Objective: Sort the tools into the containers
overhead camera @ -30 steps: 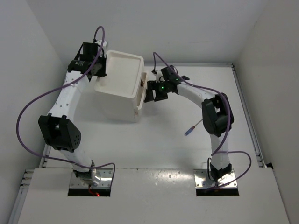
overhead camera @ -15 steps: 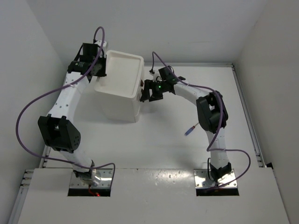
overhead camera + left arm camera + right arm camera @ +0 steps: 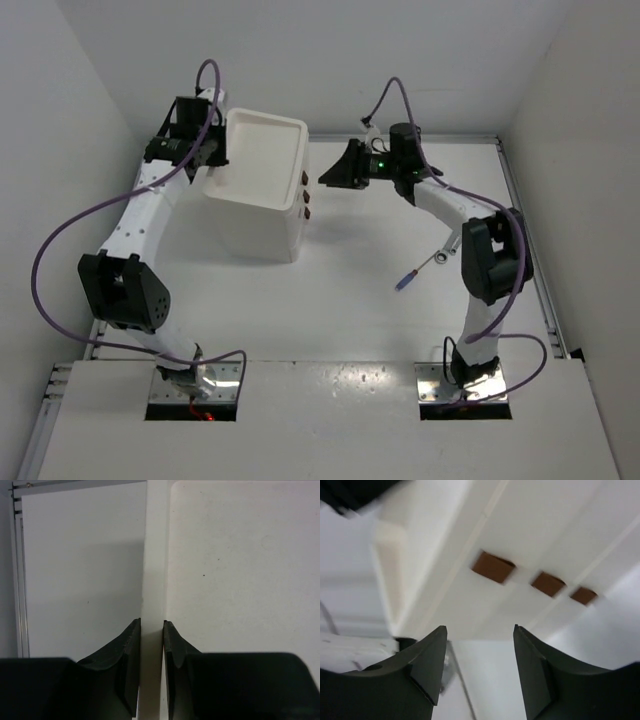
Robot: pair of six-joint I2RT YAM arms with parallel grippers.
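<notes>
The white drawer unit [image 3: 262, 165] stands at the back left, its three brown knobs [image 3: 305, 197] facing right. My left gripper [image 3: 220, 158] is shut on the unit's left top rim [image 3: 153, 570], one finger on each side. My right gripper [image 3: 330, 177] is open and empty, a short way right of the drawer fronts; the three knobs [image 3: 493, 566] show beyond its fingers. A blue-handled screwdriver [image 3: 405, 281] and a silver wrench [image 3: 444, 254] lie on the table at the right, by my right arm. The other tools are out of view.
White walls close in the table at the back and both sides. A metal rail [image 3: 525, 225] runs along the table's right edge. The tray top [image 3: 240, 555] of the unit shows nothing in it.
My right gripper was at the drawer fronts, then rose. The drawer that stuck out now sits flush. The right elbow swung right, uncovering the wrench.
</notes>
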